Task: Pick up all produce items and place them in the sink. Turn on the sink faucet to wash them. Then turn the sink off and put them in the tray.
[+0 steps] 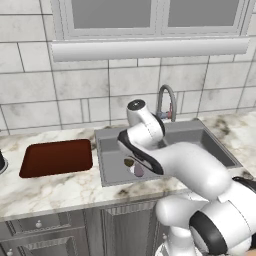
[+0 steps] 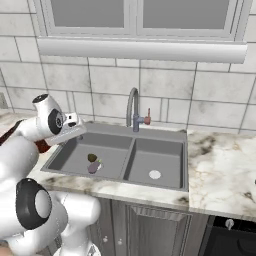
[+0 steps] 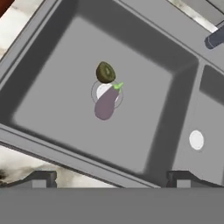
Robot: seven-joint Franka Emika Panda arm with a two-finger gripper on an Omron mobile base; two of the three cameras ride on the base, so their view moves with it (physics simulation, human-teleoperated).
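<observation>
1. Produce items, two counted: one purple eggplant (image 3: 105, 106) and one olive-brown round item (image 3: 105, 72), touching, lying over the drain of the left basin
2. Sink (image 2: 75, 137), one, grey, with two basins and two pale drains; second drain (image 3: 196, 140) bare in the right basin
3. Faucet (image 2: 133, 107), one, gooseneck, standing behind the divider between the basins
4. Tray (image 1: 57, 157), one, reddish-brown, lying on the marble table (image 1: 45, 192) just left of the sink
5. Tool (image 3: 111, 179), one, hanging above the left basin with two fingertips spread wide apart, gripping nothing, well clear of both produce items
</observation>
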